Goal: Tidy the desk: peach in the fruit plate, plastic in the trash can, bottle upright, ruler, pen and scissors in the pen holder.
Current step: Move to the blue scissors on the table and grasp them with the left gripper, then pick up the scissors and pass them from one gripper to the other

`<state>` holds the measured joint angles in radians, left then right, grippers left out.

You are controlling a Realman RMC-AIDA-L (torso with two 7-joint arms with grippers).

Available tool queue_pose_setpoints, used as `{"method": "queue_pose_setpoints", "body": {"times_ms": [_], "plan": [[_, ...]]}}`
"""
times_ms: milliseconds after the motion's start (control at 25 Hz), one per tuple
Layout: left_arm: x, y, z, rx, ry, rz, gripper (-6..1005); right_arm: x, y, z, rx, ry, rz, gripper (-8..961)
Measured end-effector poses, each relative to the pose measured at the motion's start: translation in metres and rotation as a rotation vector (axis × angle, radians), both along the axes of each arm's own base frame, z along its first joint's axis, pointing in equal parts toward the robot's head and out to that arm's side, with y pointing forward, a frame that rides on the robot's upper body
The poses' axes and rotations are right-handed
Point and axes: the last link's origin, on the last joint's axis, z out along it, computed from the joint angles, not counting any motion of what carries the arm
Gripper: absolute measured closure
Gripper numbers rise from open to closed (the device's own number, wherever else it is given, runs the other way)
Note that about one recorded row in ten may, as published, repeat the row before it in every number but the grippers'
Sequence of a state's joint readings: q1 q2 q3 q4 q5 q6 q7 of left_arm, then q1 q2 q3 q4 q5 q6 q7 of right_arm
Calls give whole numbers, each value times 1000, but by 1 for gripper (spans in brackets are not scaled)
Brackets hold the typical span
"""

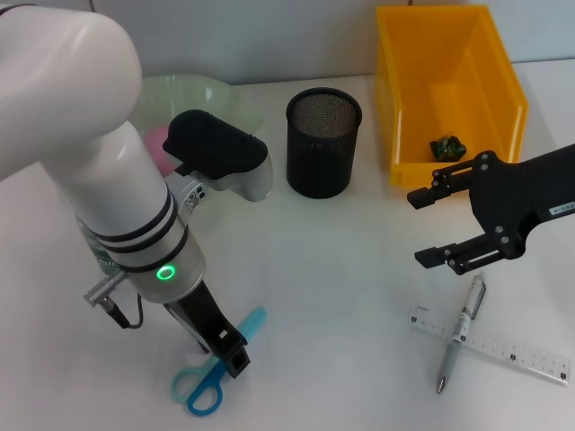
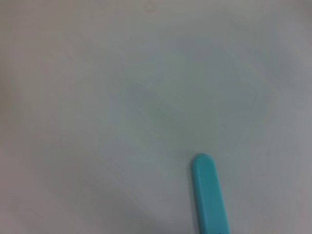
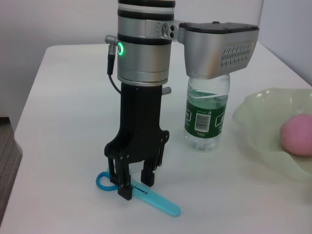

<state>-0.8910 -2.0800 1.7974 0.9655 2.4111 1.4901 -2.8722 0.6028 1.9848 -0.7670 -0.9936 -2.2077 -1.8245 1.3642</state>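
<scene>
left tool (image 3: pixel 136 184) open, fingers astride blue plastic-handled scissors (image 1: pixel 212 374) flat on white table (image 1: pixel 341 296) | light, stiff, slippery; grip near pivot | right tool (image 1: pixel 428 228) open, idle above pen

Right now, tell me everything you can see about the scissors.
The scissors are light blue and look like plastic, with two loop handles, one light and one darker blue, and a sheath over the closed blades ending in a rounded tip. They lie flat on the white table, near its front edge, handles toward the robot and tip pointing away. The left gripper stands straight down over their middle, one finger on each side of the sheath, at table level; whether it already pinches them cannot be told. Nothing else touches them.
</scene>
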Motion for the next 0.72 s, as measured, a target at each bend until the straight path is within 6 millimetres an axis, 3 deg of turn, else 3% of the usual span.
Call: {"method": "queue_pose_setpoints", "body": {"times_ms": [640,720], "plan": [[-4,-1,-2,-5,14,-12,526,-1,1,0,2,5,0,221],[-4,-1,-3,-7,16,-14,576,-1,1,0,2,5,0,221]]}}
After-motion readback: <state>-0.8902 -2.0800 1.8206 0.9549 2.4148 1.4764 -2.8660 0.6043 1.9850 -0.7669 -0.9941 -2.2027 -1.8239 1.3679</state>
